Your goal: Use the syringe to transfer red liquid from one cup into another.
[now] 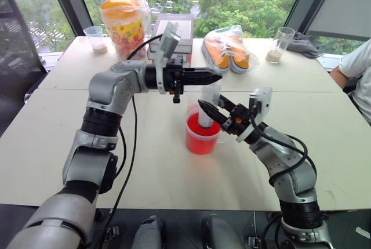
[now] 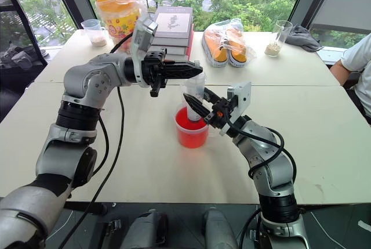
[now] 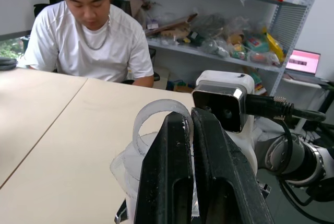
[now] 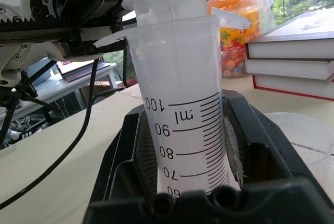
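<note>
Syringe (image 4: 182, 109): upright in the red cup (image 1: 202, 136), mid-surface.
Right tool (image 2: 194, 105): clamped on syringe barrel, reaching from 4 o'clock.
Left tool (image 1: 213, 78): closed at the plunger top, from 9 o'clock.
Slim cup (image 2: 193, 85): just behind, 12 o'clock.

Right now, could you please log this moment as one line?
right claw: shut on syringe | syringe: upright in red cup | left claw: shut on plunger

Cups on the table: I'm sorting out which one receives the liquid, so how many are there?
4. The red cup at centre under the syringe, a slimmer clear cup just behind it, a far-left cup, a far-right cup. Others may be hidden.
</note>
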Robot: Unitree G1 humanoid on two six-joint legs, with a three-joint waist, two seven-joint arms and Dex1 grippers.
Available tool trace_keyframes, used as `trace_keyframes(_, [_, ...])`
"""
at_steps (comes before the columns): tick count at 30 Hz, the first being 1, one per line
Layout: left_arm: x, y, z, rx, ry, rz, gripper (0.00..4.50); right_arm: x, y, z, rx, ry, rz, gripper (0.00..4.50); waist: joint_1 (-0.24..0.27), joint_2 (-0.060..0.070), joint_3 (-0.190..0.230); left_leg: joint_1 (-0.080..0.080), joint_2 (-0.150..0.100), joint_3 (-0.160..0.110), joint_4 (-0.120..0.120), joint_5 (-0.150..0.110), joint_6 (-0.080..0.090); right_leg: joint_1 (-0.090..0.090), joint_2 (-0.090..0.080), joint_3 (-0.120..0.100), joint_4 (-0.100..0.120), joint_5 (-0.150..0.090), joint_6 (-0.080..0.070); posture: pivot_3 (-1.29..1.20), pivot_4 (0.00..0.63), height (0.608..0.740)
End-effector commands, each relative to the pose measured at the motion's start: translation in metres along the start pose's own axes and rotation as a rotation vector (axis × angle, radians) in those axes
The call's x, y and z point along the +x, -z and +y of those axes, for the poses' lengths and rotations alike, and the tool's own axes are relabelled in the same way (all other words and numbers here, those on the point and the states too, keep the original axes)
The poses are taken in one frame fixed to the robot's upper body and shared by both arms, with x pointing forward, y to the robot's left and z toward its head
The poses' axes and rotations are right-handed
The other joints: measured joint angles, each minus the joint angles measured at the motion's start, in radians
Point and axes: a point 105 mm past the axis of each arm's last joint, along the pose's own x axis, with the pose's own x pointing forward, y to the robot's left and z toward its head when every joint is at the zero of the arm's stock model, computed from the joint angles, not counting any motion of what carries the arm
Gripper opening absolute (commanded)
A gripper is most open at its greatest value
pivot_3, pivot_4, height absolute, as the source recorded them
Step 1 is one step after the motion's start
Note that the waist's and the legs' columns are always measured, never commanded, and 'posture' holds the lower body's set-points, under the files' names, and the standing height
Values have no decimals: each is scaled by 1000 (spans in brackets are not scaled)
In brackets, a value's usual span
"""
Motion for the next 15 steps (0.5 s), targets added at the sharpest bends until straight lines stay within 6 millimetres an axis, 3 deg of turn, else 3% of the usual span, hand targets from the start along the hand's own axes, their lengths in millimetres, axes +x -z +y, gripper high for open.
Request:
trace_keyframes(1, [-5,-47,-2,183,-27,-83,31,1,9,14,28,-67,34,1375,0,0,0,0,0,0,0,0,0,0,0,0,0,0,0,0,150,740])
trace_keyframes(15, [-10,-58,2,218,-47,-103,31,1,15,16,36,-69,51,1375,0,0,0,0,0,0,0,0,0,0,0,0,0,0,0,0,150,740])
